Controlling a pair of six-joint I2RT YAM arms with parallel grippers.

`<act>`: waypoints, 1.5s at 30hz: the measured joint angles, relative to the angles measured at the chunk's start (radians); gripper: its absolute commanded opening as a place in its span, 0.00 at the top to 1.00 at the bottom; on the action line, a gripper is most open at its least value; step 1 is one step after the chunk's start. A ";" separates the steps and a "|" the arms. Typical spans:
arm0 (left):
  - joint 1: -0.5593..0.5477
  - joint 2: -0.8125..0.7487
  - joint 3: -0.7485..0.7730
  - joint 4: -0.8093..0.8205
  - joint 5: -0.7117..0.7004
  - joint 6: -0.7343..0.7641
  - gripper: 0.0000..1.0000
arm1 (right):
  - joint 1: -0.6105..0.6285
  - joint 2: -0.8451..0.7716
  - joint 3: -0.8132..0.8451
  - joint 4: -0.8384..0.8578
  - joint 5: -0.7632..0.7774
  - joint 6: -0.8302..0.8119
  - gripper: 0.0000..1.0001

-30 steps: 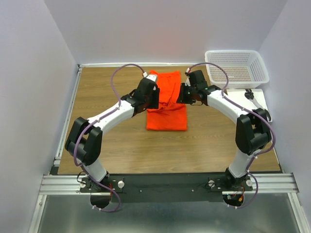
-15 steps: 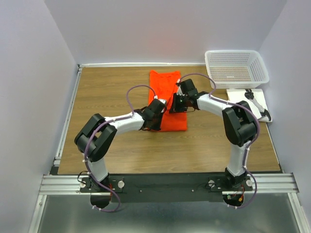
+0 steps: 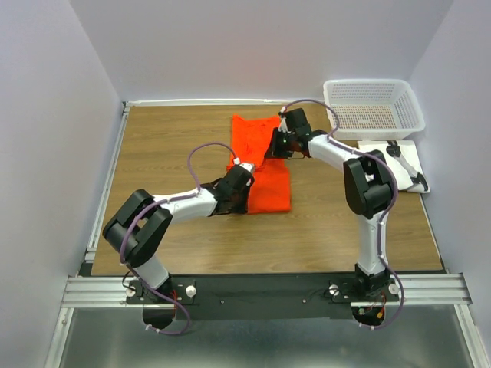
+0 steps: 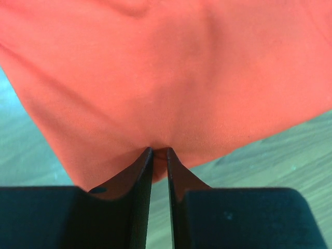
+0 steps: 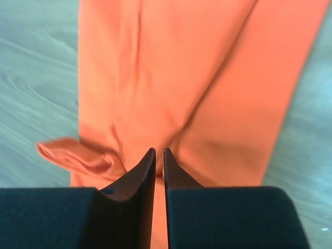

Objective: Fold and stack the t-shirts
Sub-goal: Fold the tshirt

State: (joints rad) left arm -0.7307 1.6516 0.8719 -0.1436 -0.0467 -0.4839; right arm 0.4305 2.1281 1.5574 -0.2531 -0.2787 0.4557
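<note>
One bright orange-red t-shirt (image 3: 265,165) lies partly folded in the middle of the wooden table, long and slightly skewed. My left gripper (image 3: 244,196) is at its near left edge. In the left wrist view the gripper (image 4: 160,151) is shut on a pinch of the shirt's edge (image 4: 171,93). My right gripper (image 3: 274,147) is over the shirt's far right part. In the right wrist view it (image 5: 156,151) is shut above the cloth (image 5: 171,83), and a loose sleeve flap (image 5: 78,155) bunches to its left.
A white mesh basket (image 3: 374,104) stands at the far right corner. A white flat board (image 3: 381,149) with a black tool (image 3: 406,165) on it lies just in front of the basket. Walls close the table's left, back and right sides.
The right gripper has moved slightly to the left, and the left gripper has drawn toward the near side. The shirt between them has stretched out and skewed.
</note>
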 measured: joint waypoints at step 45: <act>0.037 -0.301 -0.274 -0.067 0.021 -0.132 0.84 | -0.025 0.258 0.138 0.311 -0.380 0.225 0.71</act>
State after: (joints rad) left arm -0.6937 1.3506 0.5980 -0.2104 -0.0254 -0.6159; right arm 0.4057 2.3859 1.6958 0.0582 -0.6590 0.6804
